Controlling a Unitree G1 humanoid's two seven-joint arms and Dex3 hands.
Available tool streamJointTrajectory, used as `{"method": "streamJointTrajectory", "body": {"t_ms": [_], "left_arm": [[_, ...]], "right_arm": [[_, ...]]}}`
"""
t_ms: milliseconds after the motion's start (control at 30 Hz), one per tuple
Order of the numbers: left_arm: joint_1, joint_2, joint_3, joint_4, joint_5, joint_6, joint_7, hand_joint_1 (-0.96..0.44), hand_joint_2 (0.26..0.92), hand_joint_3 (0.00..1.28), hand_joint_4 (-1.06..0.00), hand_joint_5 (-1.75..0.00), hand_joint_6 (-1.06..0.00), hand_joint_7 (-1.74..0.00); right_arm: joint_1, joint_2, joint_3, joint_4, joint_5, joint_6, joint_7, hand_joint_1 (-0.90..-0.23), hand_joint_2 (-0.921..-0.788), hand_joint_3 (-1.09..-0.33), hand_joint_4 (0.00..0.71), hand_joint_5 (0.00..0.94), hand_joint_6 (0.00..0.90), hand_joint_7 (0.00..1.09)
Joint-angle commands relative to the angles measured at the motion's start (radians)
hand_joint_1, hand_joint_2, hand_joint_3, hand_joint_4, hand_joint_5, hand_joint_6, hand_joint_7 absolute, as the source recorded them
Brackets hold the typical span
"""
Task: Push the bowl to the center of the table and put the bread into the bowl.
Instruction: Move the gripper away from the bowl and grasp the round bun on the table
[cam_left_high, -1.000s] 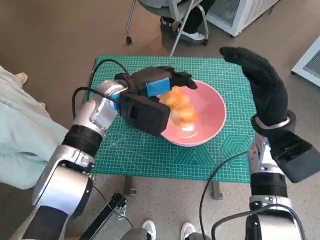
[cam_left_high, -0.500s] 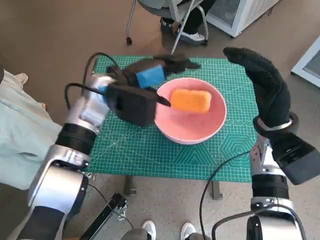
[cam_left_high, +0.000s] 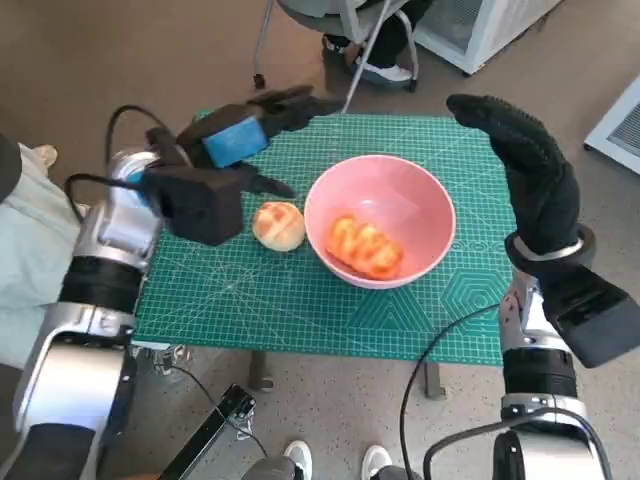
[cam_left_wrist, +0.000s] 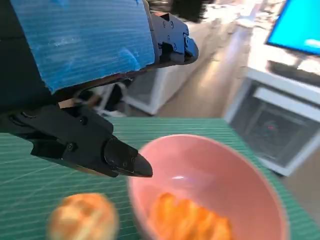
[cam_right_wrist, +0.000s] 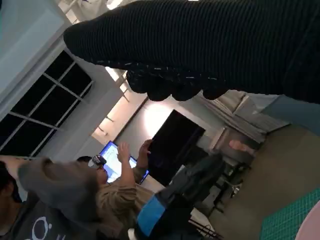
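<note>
Bread (cam_left_high: 364, 247) lying in bowl (cam_left_high: 425, 205) near mat (cam_left_high: 300, 300) centre, so apparently delivered; left hand (cam_left_high: 250, 125) spread, empty, beside bun (cam_left_high: 279, 225); right hand (cam_left_high: 525, 160) raised clear, fingers straight, empty.

The pink bowl (cam_left_high: 380, 233) looks like smooth plastic with a slight gloss, a highlight showing on its inner wall. The bread (cam_left_high: 364, 247) inside has a shiny, glazed orange crust; the round bun (cam_left_high: 279, 224) beside it is paler and matt. The green cutting mat (cam_left_high: 300, 300) is matt, printed with fine lines. The right hand (cam_left_high: 525, 170) wears a ribbed knitted glove; the left hand (cam_left_high: 250, 130) is hard black plastic with matt blue tape.
</note>
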Motion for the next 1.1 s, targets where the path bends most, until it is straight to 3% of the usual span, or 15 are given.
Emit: {"method": "streamJointTrajectory", "body": {"t_ms": [33, 533, 1100], "left_arm": [[0.023, 0.031, -0.002, -0.031, 0.012, 0.043, -0.01, 0.01, 0.839, 0.0, -0.15, 0.0, -0.26, -0.07], [0.022, 0.026, -0.057, 0.028, 0.069, 0.171, -0.023, 0.0, 0.818, 0.0, -0.14, 0.0, -0.27, -0.04], [-0.02, -0.055, -0.158, 0.185, 0.189, 0.203, 0.079, -0.07, 0.806, 0.0, -0.15, 0.0, -0.3, -0.02]], "right_arm": [[0.006, 0.007, 0.005, 0.01, 0.001, 0.014, 0.006, -0.656, -0.921, -0.77, 0.297, 0.0, 0.011, 0.83], [0.003, 0.006, 0.011, 0.006, 0.009, 0.023, 0.02, -0.655, -0.921, -0.762, 0.294, 0.0, 0.0, 0.84], [0.008, -0.007, 0.005, 0.003, 0.012, 0.019, 0.03, -0.657, -0.921, -0.751, 0.295, 0.001, 0.007, 0.84]]}}
